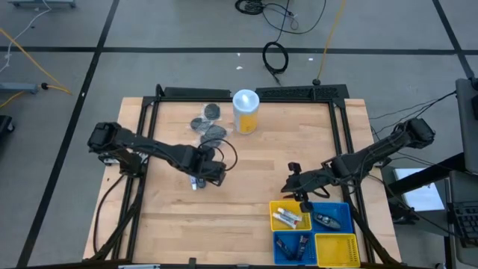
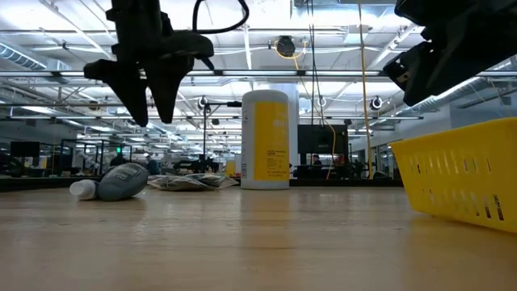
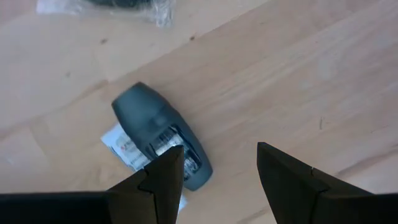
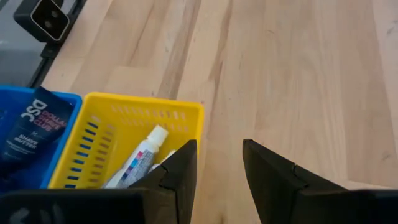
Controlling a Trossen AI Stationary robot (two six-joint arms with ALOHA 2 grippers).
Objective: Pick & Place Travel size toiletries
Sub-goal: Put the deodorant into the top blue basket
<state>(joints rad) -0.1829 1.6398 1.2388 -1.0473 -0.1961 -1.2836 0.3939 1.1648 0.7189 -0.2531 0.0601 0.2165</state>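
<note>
A dark grey small bottle [image 3: 158, 140] lies on its side on the wood with a white tube [image 3: 122, 147] beside it; in the low view the tube shows a white cap end [image 2: 82, 189]. My left gripper [image 3: 217, 177] hangs open above it, clear of the table [image 2: 150, 97], at mid-table [image 1: 205, 173]. Grey packets [image 1: 209, 124] lie toward the far edge. My right gripper [image 4: 219, 167] is open above the yellow basket [image 4: 186, 115], which holds white tubes [image 4: 138, 163]. A dark sachet [image 4: 31, 124] lies in a blue basket.
A yellow-and-white canister [image 1: 246, 110] with a white lid stands upright near the far edge, beside the grey packets. Several yellow and blue baskets [image 1: 312, 232] sit together at the near right corner. Bare wood lies between the two grippers.
</note>
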